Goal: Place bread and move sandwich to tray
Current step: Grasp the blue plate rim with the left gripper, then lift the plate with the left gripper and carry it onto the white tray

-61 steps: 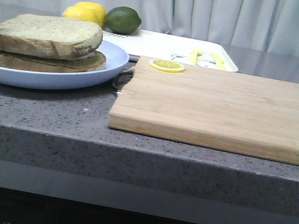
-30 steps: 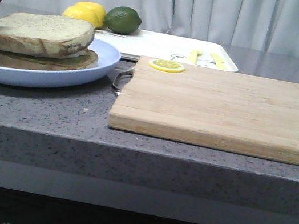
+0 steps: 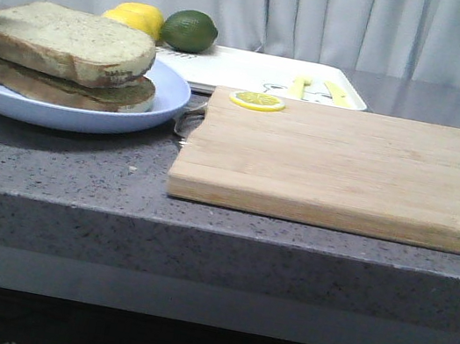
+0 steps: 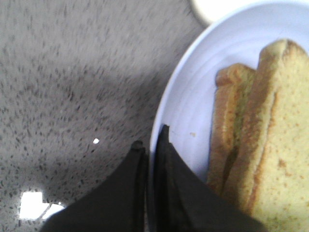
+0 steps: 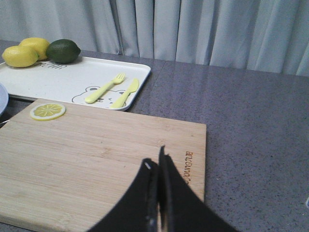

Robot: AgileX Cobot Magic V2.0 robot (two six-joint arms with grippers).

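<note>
From my remote station, the front view shows the sandwich (image 3: 63, 58), two stacked bread slices, resting on a round light-blue plate (image 3: 158, 97) at the left of the grey table (image 3: 78, 172). The top slice of bread (image 3: 62, 37) lies flat on the darker lower slice, and the plate appears tilted, its left side raised off the table. In the left wrist view, my left gripper (image 4: 150, 147) has its fingers (image 4: 137, 159) close together on the plate's rim, one finger outside and one inside the rim, so it is clamped on the plate. The white tray (image 3: 248, 70) sits behind the plate and behind the wooden cutting board (image 3: 347, 166); yellow cutlery shapes (image 5: 112, 89) lie on its right part, and two lemons (image 3: 137, 17) and a lime (image 3: 189, 29) sit at its far left end. A lemon slice (image 3: 257, 101) lies on the board's far left corner. In the right wrist view, my right gripper (image 5: 157, 166) hangs above the board's near edge with its fingers pressed together, holding nothing.
</note>
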